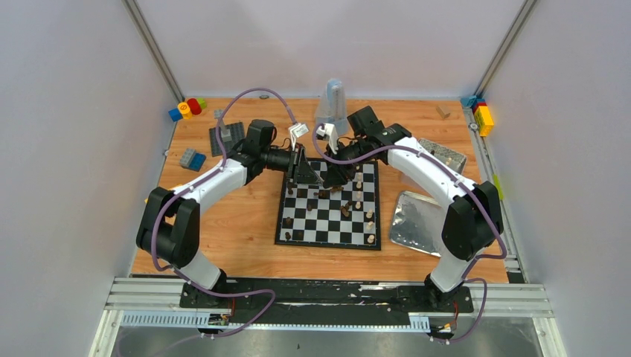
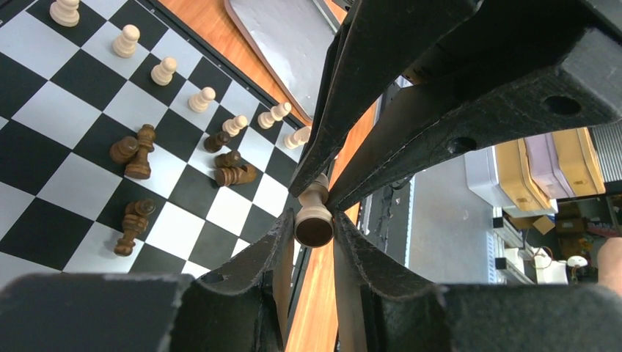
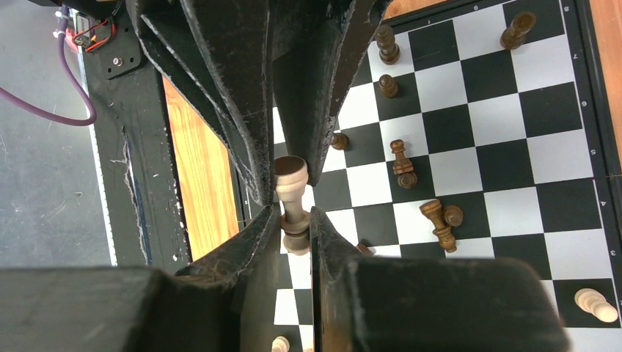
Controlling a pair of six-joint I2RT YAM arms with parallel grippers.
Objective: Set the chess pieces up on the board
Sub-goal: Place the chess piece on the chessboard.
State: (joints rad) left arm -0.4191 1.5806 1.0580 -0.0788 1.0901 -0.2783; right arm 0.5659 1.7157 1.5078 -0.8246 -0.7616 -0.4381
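Both arms meet above the far edge of the board [image 1: 320, 223], with one pale chess piece [image 2: 314, 217] held level between them. My left gripper [image 2: 314, 220] is shut on its round base. My right gripper [image 3: 295, 216] is shut on the collar under its head [image 3: 292, 198]. In the top view the left gripper [image 1: 306, 172] and right gripper [image 1: 332, 175] hide this piece. Several pale pieces [image 2: 126, 40] stand in a row along one side. Dark pieces [image 2: 136, 150] lie tipped over on the squares, and others [image 3: 386, 44] stand upright.
A silver tray and a speckled grey box lie right of the board. A grey studded baseplate [image 1: 227, 136] and a blue-grey block [image 1: 192, 158] sit to the left. Toy blocks [image 1: 187, 108] [image 1: 480, 113] fill the far corners. A clear container [image 1: 332, 104] stands behind the grippers.
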